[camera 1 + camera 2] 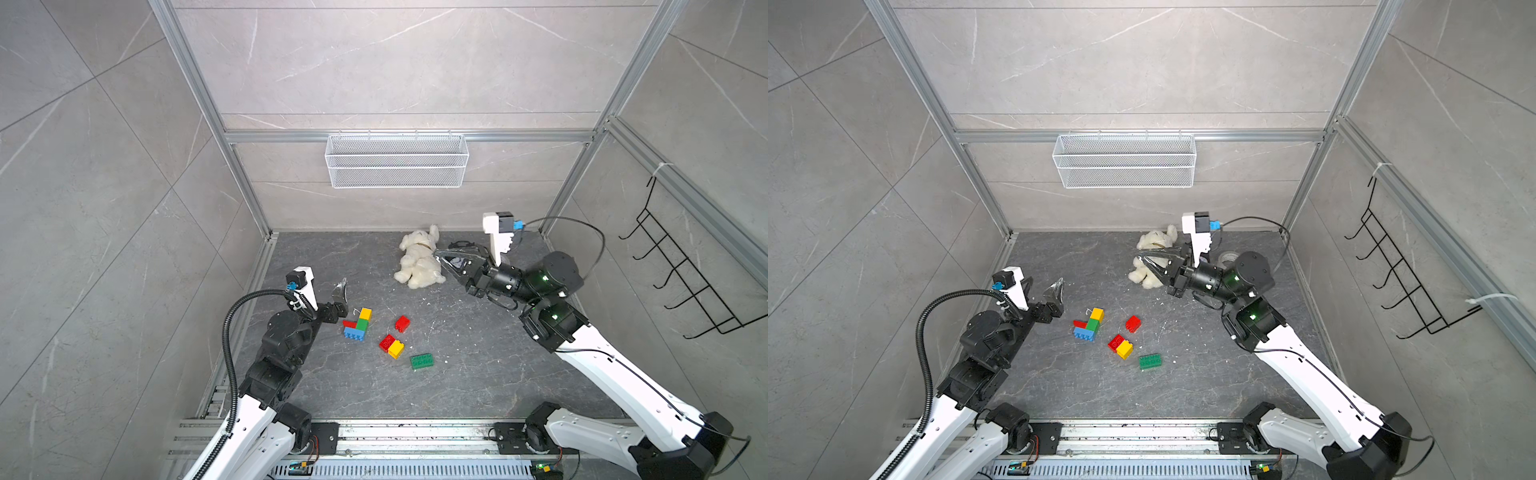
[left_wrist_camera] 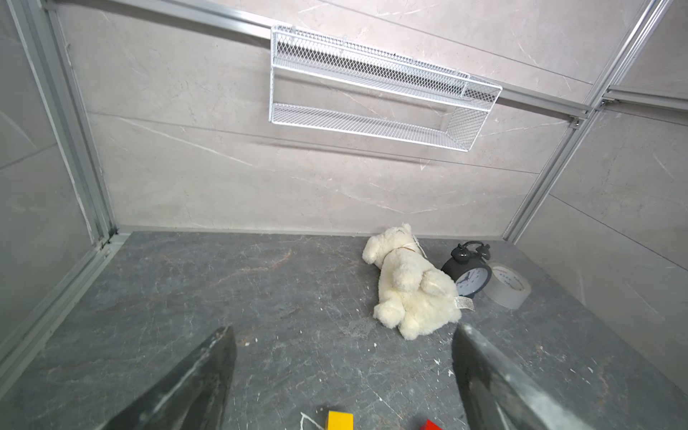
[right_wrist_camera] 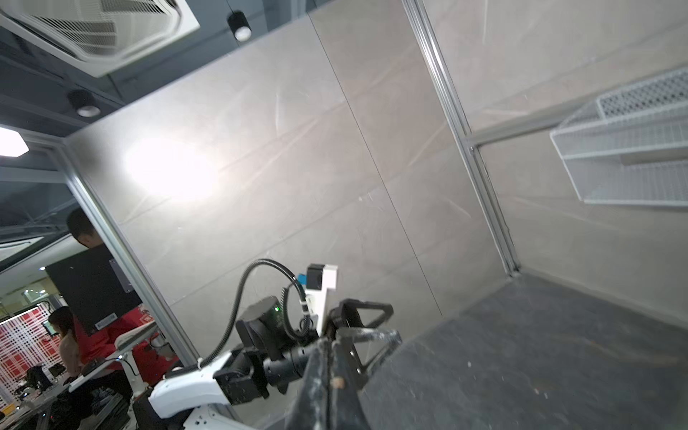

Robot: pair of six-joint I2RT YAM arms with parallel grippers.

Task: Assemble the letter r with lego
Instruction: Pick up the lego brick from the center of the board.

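The lego lies on the dark floor in both top views. A joined cluster of a yellow brick (image 1: 365, 313), a green brick (image 1: 362, 324), a red brick (image 1: 350, 323) and a blue brick (image 1: 354, 333) sits nearest my left gripper (image 1: 322, 289). That gripper hovers open just left of the cluster, with nothing between its fingers (image 2: 208, 372). A lone red brick (image 1: 402, 323), a red and yellow pair (image 1: 391, 345) and a flat green brick (image 1: 422, 360) lie further right. My right gripper (image 1: 437, 254) is shut on nothing, raised at the plush toy's right side.
A white plush toy (image 1: 419, 259) lies at the back of the floor, with a black alarm clock (image 2: 469, 275) and a tape roll (image 2: 510, 284) beside it. A white wire basket (image 1: 397, 160) hangs on the back wall. A black hook rack (image 1: 681, 270) hangs on the right wall.
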